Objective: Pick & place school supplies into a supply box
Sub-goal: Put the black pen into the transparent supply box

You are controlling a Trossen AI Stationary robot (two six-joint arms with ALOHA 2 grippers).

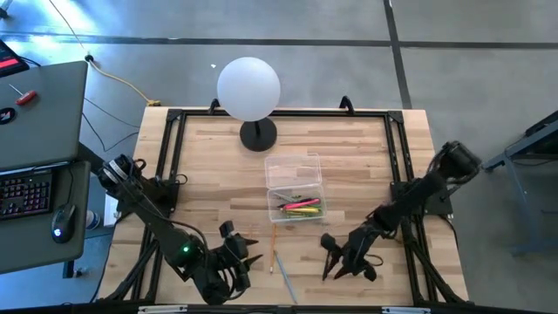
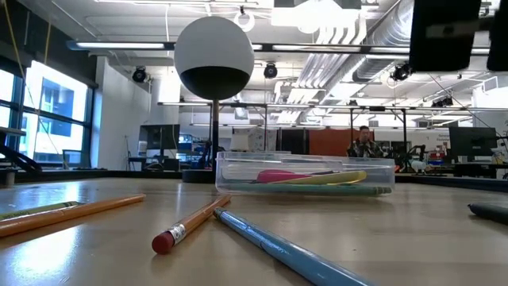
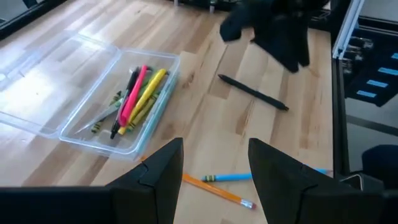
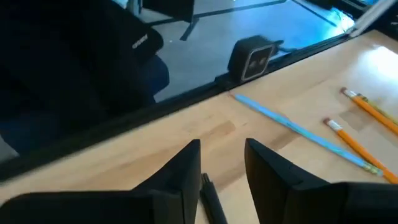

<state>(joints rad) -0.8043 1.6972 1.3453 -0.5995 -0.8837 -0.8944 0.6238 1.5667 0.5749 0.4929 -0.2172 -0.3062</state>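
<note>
The clear supply box (image 1: 294,202) stands open at mid-table, its lid (image 1: 293,170) folded back toward the far side. Pink, yellow, green and black pens (image 3: 134,96) lie inside it. An orange pencil (image 1: 273,244) and a blue pencil (image 1: 283,277) lie on the wood in front of the box. My left gripper (image 3: 214,163) hovers open and empty above them, near the front edge. My right gripper (image 4: 222,162) is open and low over a black pen (image 4: 212,202) on the table, the pen's end beyond its fingertips.
A white globe lamp (image 1: 249,87) on a black foot stands behind the box. A second orange pencil (image 2: 71,213) lies near the front. A black frame (image 1: 166,166) rims the table. Bare wood lies left and right of the box.
</note>
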